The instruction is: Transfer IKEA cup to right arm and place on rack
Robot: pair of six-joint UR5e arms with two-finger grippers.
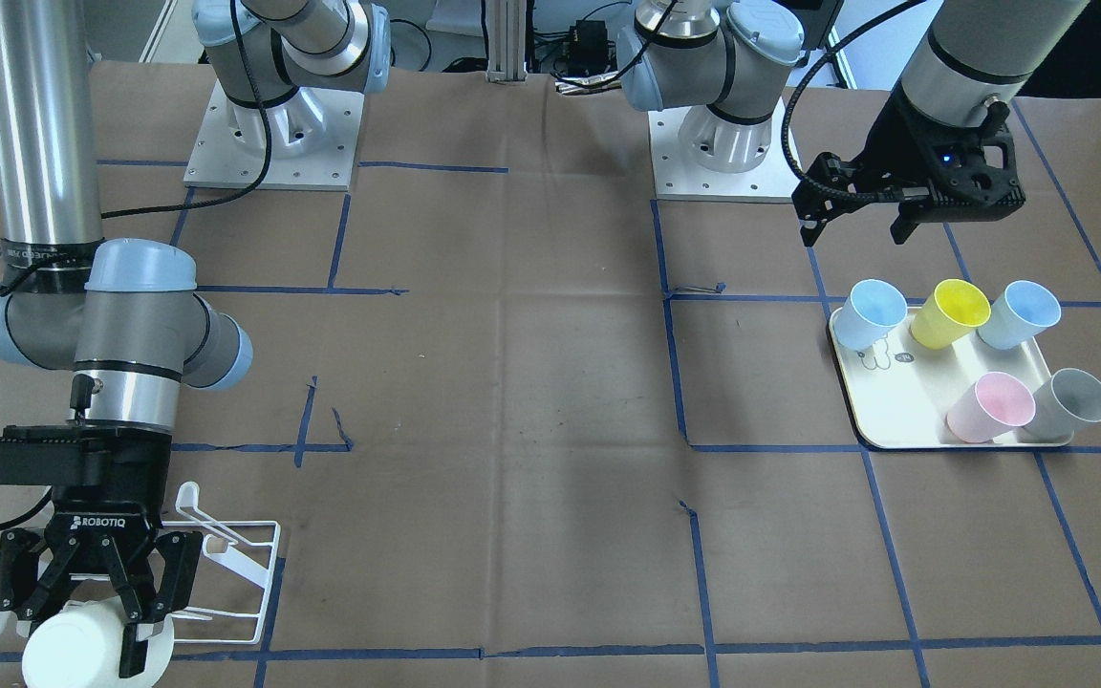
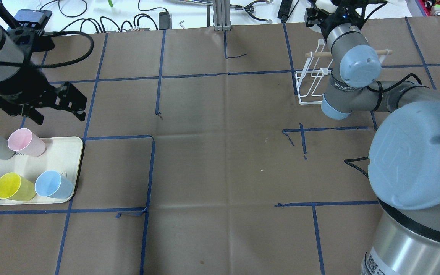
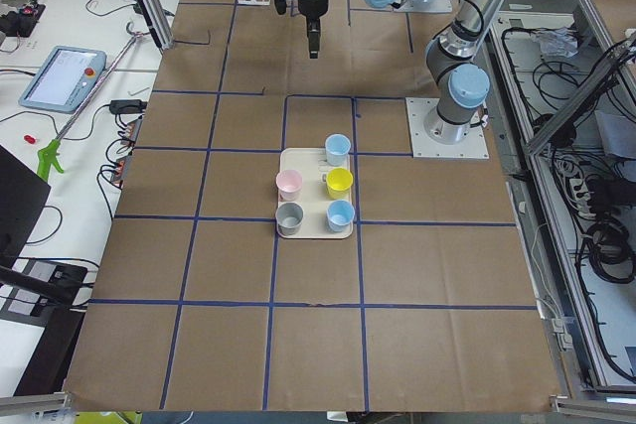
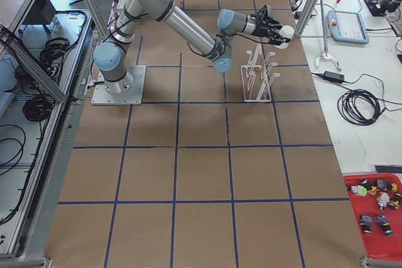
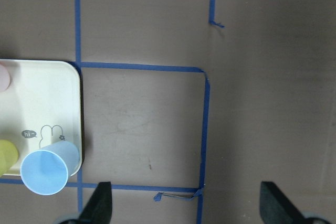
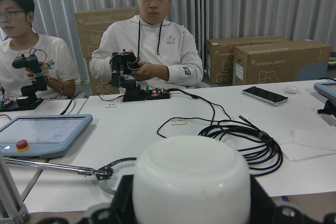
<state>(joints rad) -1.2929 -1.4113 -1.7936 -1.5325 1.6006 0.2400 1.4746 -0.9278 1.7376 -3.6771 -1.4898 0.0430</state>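
Overhead exterior view takes in the brown paper-covered table (image 2: pixel 220 160) marked with blue tape lines. The right arm (image 1: pixel 120 344) reaches to the corner at the operators' edge on the robot's right, while the left arm (image 1: pixel 966 57) hangs over the table's left end.

A cream tray (image 1: pixel 904 411) lies near that left end and carries five upright cups: two pale blue, one yellow, one pink and one grey. The white wire rack (image 1: pixel 245 564) with its wooden dowel stands by the right corner at the operators' edge.

The right gripper (image 1: pixel 82 626) has its fingers (image 1: pixel 135 640) closed around the white IKEA cup (image 1: pixel 82 655), pressing on its sides. The cup lies on its side with its base facing the operators, held at the rack's outer end. Whether it touches a prong cannot be told.

The left gripper (image 1: pixel 854 232) hovers above the table just beside the tray's edge nearer the table's middle. Its fingers (image 5: pixel 100 205) are spread wide, holding and touching nothing.
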